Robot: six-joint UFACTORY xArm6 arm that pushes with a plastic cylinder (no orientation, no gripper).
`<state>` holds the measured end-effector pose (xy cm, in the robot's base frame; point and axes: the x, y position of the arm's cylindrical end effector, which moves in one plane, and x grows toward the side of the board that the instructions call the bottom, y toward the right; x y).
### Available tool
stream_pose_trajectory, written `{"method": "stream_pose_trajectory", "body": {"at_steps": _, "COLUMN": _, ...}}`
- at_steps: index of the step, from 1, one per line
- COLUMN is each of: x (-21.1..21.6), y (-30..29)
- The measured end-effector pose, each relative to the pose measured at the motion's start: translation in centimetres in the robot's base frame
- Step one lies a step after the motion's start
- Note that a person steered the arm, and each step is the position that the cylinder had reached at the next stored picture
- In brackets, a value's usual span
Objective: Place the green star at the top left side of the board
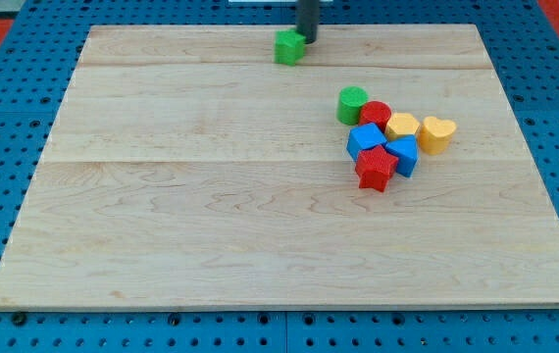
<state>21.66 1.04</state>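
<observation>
Rod's tip (307,40) near the board's (211,216) top edge, touching the green star (288,47) on its right side, no fingers fitted — just the bare rod, remaining blocks clustered well below-right of the tip — green cylinder (352,104), red cylinder (375,116), yellow hexagon (402,126), yellow heart (437,133), two blue blocks (365,139), red star (376,168).

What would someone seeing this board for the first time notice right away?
Probably the tight cluster of coloured blocks at the view's right: a green cylinder, red cylinder, yellow block, yellow heart, blue cube, a second blue block and a red star. Next, the lone green star near the view's top centre, with my tip against its right side.
</observation>
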Motion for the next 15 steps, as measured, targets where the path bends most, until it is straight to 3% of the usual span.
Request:
{"method": "stream_pose_trajectory", "body": {"at_steps": 3, "x": 1.9, "y": 3.1}}
{"method": "stream_pose_trajectory", "body": {"at_steps": 5, "x": 4.5, "y": -5.4}}
{"method": "stream_pose_trajectory", "body": {"at_steps": 7, "x": 1.6, "y": -0.8}}
{"method": "stream_pose_trajectory", "body": {"at_steps": 11, "x": 2.0, "y": -21.4}}
{"method": "stream_pose_trajectory", "body": {"at_steps": 12, "x": 2.0, "y": -16.3}}
{"method": "stream_pose_trajectory", "body": {"at_steps": 13, "x": 2.0, "y": -6.8}}
{"method": "stream_pose_trajectory", "body": {"at_steps": 15, "x": 2.1, "y": 1.1}}
